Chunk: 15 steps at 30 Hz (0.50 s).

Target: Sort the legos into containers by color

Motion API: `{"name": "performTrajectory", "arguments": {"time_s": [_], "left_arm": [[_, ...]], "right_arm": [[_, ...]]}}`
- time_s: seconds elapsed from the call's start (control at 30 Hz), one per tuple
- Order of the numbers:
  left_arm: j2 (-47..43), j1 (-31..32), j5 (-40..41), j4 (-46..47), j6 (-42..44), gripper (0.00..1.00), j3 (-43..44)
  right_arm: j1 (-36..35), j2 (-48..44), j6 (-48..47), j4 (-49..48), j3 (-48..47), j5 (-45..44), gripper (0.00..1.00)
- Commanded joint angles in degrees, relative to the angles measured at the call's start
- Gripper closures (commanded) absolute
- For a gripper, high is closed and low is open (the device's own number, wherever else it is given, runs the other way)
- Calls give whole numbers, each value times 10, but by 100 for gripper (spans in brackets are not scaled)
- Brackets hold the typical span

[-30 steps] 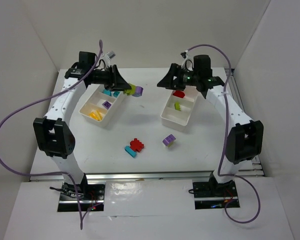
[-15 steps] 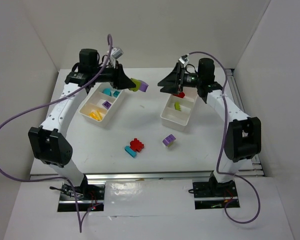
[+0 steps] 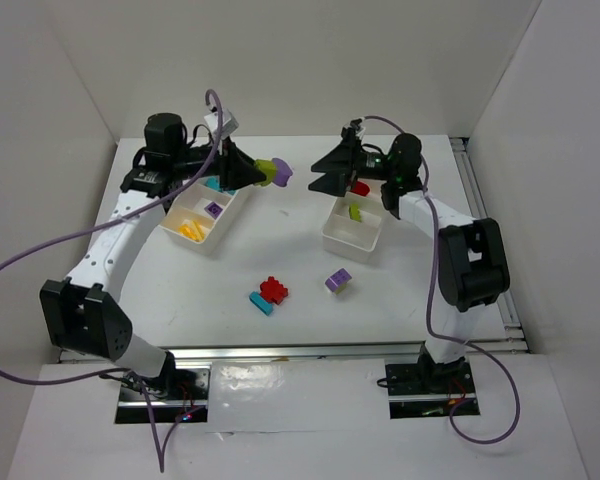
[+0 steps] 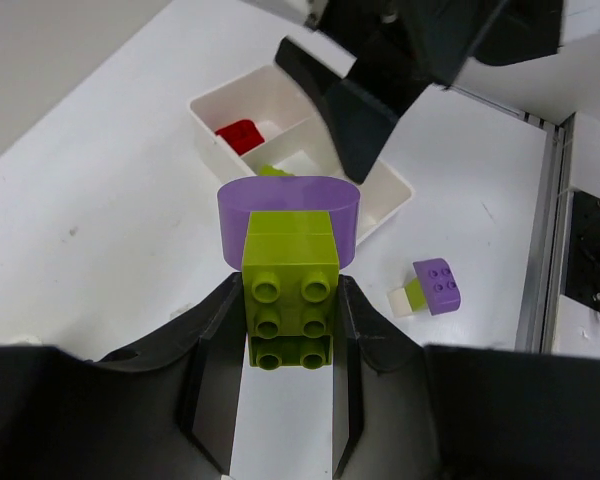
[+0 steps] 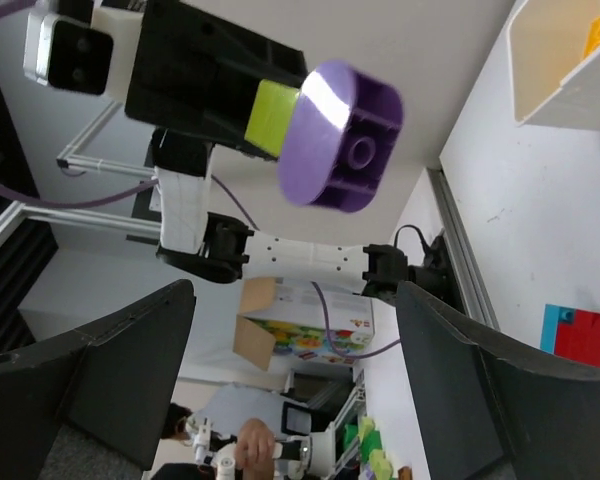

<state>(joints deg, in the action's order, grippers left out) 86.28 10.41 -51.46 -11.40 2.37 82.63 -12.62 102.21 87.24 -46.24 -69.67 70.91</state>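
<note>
- The left fingers (image 4: 290, 300) are closed tight on a lime-green brick (image 4: 290, 290), one finger pressed against each long side, studs facing the wrist camera.
- A purple rounded brick (image 4: 288, 215) is joined to the far end of the lime-green brick, sticking out past the fingertips.
- In the top view the left fingers (image 3: 252, 172) hold this pair up off the surface (image 3: 280, 240), just past the far right corner of the left tray (image 3: 170, 228).
- The left tray sits below and behind the left fingers. It holds a cyan brick (image 3: 215, 184) in its far compartment, a purple brick (image 3: 213, 209) in the middle one and yellow bricks (image 3: 190, 230) in the near one.
- The right fingers (image 5: 295, 290) are spread wide and hold nothing.
- They point at the left fingers, and the purple rounded brick (image 5: 340, 135) lies ahead of their gap, apart from both tips.
- In the top view the right fingers (image 3: 318, 175) hover just left of the far end of the right tray (image 3: 338, 240).
- A red brick (image 3: 358, 188) lies in that tray's far compartment, partly hidden by the right fingers, and a lime brick (image 3: 354, 211) lies in the next compartment.
- A red and cyan cluster (image 3: 270, 293) lies on the surface well apart from both sets of fingers, towards the arm bases.
- A purple-topped cluster (image 3: 338, 281) lies beside it, just past the near end of the right tray.
</note>
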Motion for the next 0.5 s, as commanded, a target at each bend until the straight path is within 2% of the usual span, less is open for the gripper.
{"name": "performTrajectory", "arguments": {"time_s": [0.0,0.2,0.47], "left_arm": [[-41,-1,-54,67,43,100,0],[-75,4,-86,52,62,100,1],[-88,9,-97,45,72,100,-5]], "right_arm": [[-17,23,53,-93,-42,11,11],[-42,50,53,-93,-72,11,11],[-60,93,146,-204,-112,5,11]]}}
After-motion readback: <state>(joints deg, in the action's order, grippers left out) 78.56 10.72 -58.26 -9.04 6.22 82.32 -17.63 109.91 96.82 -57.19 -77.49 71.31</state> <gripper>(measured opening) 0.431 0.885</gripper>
